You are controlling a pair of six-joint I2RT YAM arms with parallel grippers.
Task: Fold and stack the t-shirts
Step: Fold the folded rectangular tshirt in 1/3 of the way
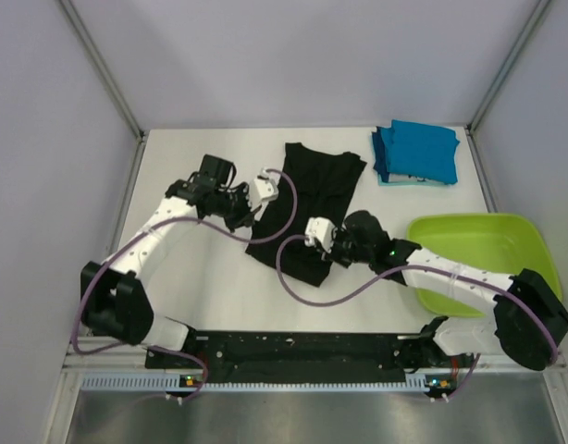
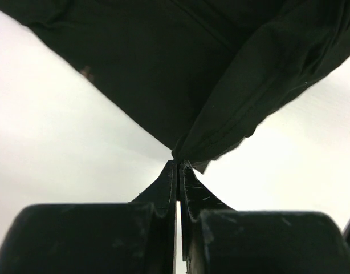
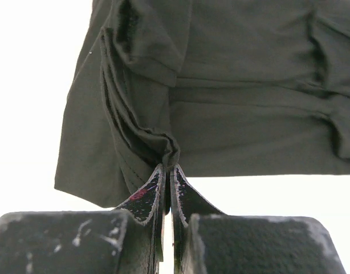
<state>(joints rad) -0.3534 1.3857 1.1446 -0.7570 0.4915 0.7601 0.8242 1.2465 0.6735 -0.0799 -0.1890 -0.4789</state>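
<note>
A black t-shirt point(image 1: 312, 199) lies mostly flat in the middle of the white table, its print not showing. My left gripper point(image 1: 258, 192) is shut on the shirt's left edge; in the left wrist view the jaws point(image 2: 179, 162) pinch a gathered fold of the black cloth point(image 2: 180, 68). My right gripper point(image 1: 319, 239) is shut on the shirt's near right part; in the right wrist view the jaws point(image 3: 168, 166) pinch a bunched fold of the cloth point(image 3: 237, 97). A stack of folded teal-blue t-shirts point(image 1: 415, 153) sits at the far right of the table.
A lime-green plastic tub point(image 1: 478, 254) stands at the right, beside my right arm. Grey walls with metal posts enclose the table on the left, back and right. Purple cables loop from both arms over the table.
</note>
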